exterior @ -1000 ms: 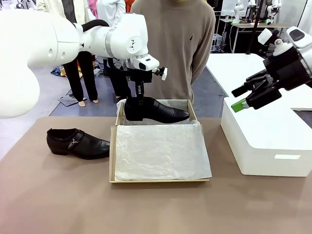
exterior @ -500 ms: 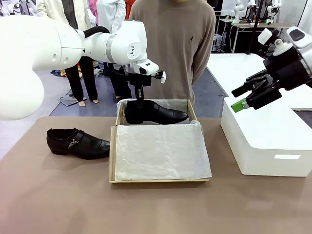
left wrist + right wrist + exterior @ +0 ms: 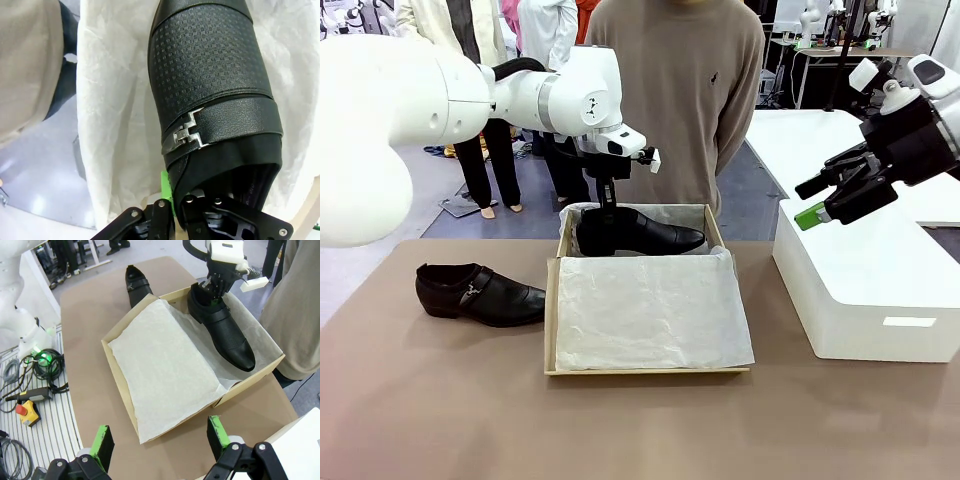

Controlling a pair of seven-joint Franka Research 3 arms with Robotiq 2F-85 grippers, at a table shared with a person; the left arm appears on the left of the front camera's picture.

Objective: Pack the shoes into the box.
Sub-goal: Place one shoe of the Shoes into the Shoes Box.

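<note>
1. Left hand: reaching in from the left and pointing down over the far end of the box. Pinched closed on the heel-end collar of the first shoe, one finger inside the opening, the green-padded finger outside against the side wall.
2. First shoe: lying across the far strip of the box, on or just over the crinkled tissue paper, heel toward the robot's left, toe toward its right. Strap and metal buckle plain in the left wrist view. Contact between sole and paper: cannot tell.
3. Second shoe: upright on the brown worktop, left of the box, buckle side toward the front camera, toe right at the box's left wall. Touching or not: cannot tell.
4. Box: tan cardboard, in the middle of the worktop, near part covered by a flat sheet of the tissue paper.
5. Right hand: raised above the white plastic box at the worktop's right side, fingers spread wide, nothing between them.
6. Person in a beige sweater, standing at the far edge, just behind the box.
</note>
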